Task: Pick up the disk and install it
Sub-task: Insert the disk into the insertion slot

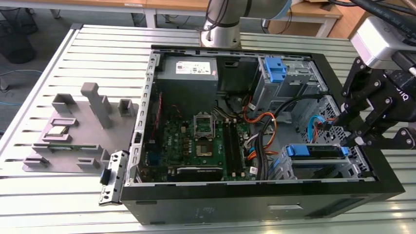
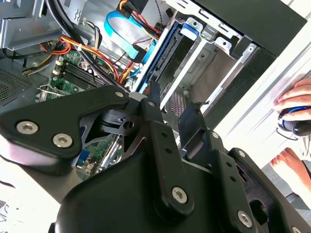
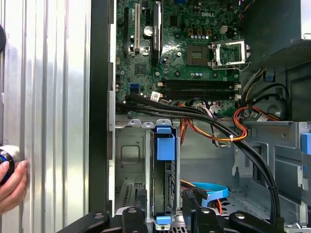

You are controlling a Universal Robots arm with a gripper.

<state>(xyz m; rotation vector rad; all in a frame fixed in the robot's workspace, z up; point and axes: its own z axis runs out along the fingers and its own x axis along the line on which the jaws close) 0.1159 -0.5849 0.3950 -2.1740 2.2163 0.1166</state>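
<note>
The disk point(image 1: 316, 151) sits on edge in the lower drive bay of the open computer case point(image 1: 364, 195), at the exterior view's right. Its blue side rail point(image 3: 165, 145) faces up, and its black body point(image 3: 164, 189) runs down the slot. In the second wrist view the disk point(image 2: 163, 58) lies in the metal cage beyond the fingertips. My gripper point(image 1: 348, 136) hangs just above that bay. It is open point(image 3: 167, 216), with one black finger point(image 3: 141, 213) on each side of the disk's line and a gap to it. The gripper point(image 2: 175, 116) holds nothing.
Orange, black and blue cables point(image 3: 218, 131) cross between the motherboard point(image 1: 201, 141) and the drive cage. A grey power supply point(image 1: 188, 73) and a second blue bracket point(image 1: 275, 68) sit at the case's far end. A grey fixture point(image 1: 71, 131) stands on the table. A person's hand point(image 3: 12, 187) rests beside the case.
</note>
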